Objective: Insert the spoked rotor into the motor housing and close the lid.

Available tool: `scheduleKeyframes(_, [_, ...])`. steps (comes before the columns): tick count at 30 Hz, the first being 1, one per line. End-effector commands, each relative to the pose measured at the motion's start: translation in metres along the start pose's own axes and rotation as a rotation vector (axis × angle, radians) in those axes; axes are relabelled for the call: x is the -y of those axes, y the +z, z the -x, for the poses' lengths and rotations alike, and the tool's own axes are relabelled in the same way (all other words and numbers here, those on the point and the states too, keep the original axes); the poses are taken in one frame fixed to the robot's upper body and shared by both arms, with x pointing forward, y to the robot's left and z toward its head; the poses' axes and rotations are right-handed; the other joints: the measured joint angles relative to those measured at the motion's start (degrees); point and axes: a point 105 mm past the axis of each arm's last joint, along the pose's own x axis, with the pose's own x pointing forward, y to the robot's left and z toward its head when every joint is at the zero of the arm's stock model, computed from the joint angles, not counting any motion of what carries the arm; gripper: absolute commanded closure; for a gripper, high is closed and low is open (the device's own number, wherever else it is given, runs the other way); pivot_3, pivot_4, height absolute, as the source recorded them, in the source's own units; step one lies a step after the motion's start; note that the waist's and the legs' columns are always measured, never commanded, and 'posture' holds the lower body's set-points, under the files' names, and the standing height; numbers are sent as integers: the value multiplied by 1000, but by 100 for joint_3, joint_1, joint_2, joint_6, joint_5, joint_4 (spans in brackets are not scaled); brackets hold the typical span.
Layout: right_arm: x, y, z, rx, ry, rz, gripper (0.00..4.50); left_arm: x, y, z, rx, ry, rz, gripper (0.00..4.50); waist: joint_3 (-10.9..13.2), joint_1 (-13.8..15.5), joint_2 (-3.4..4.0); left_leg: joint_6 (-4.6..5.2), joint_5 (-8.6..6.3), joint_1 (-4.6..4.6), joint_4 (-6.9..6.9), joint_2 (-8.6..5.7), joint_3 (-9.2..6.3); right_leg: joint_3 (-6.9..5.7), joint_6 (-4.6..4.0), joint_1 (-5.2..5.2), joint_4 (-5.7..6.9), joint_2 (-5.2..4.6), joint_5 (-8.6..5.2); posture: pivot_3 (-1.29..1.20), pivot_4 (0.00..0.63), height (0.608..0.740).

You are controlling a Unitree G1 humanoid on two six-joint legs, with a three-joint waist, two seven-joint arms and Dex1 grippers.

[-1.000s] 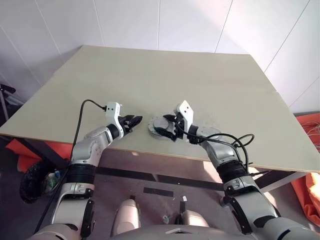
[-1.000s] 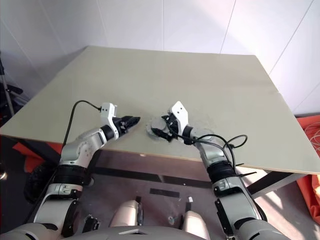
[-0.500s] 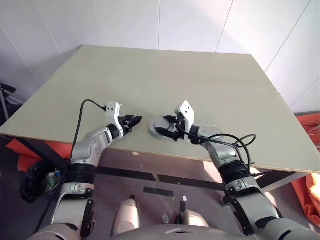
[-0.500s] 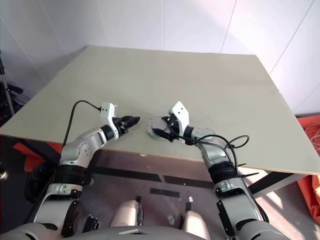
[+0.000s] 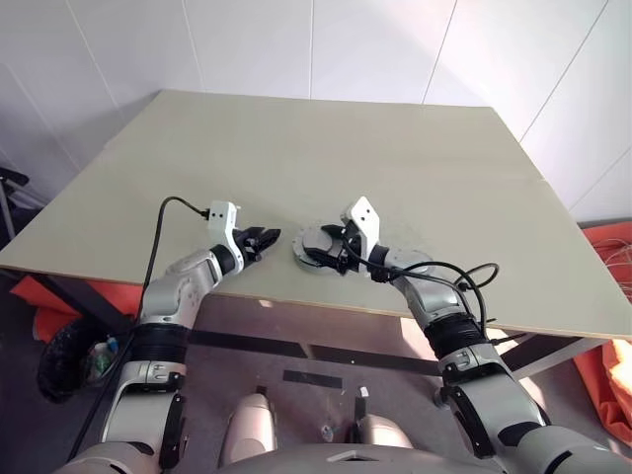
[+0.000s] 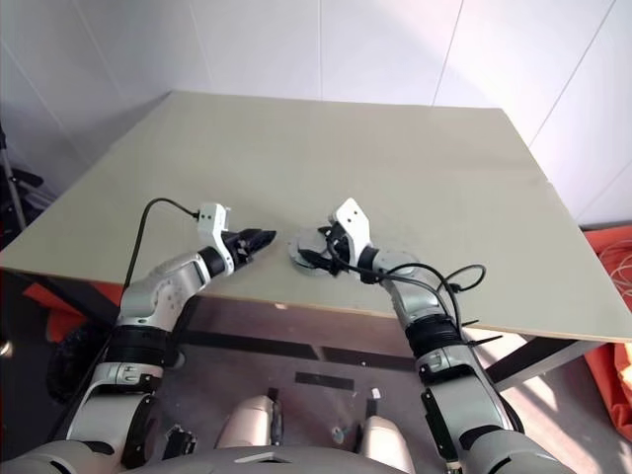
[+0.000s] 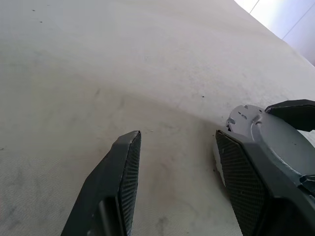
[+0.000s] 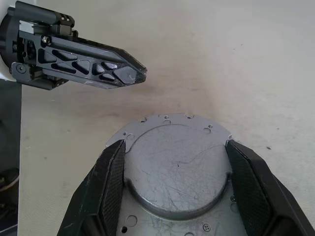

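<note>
Right gripper (image 8: 172, 191) straddling the grey disc (image 8: 178, 169)
Fingers apart, not visibly clamped; left gripper (image 7: 174, 182) apart, empty, at its nine o'clock. Lid apparently on; seating unconfirmed.

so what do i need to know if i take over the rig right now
Left gripper: open, empty, low over the beige table, just beside the disc.
Right gripper: open, one finger on each side of the raised centre of the grey round metal disc with a holed flange; firm contact not clear.
The disc lies flat near the table's front edge.
Done: cannot tell; no spoked rotor or coppery windings can be made out.
Left: confirm the rotor is in and the lid seated.
</note>
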Motion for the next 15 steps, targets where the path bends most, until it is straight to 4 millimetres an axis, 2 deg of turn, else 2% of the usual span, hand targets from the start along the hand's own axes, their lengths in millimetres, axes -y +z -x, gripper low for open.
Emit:
scheduleKeyframes(1, [5, -6, 0, -28, -30, 24, 1361, 4, 18, 3, 55, -10, -43, 1926, 0, -1, 0, 0, 0, 0, 0, 0, 0, 0, 0, 0, 0, 0, 0, 0, 0, 740])
scheduleKeyframes(8, [2, -10, 2, -28, 1, -8, 1361, 4, 18, 4, 55, -9, -44, 1926, 0, -4, 0, 0, 0, 17, -1, 0, 0, 1, 0, 12, 0, 0, 0, 0, 0, 740])
scheduleKeyframes(15, [-3, -3, 11, -7, 61, -64, 1361, 4, 18, 2, 55, -11, -43, 1926, 0, 6, 0, 0, 0, 15, -7, 0, 0, 1, 0, 14, -14, 0, -1, 0, 0, 740])
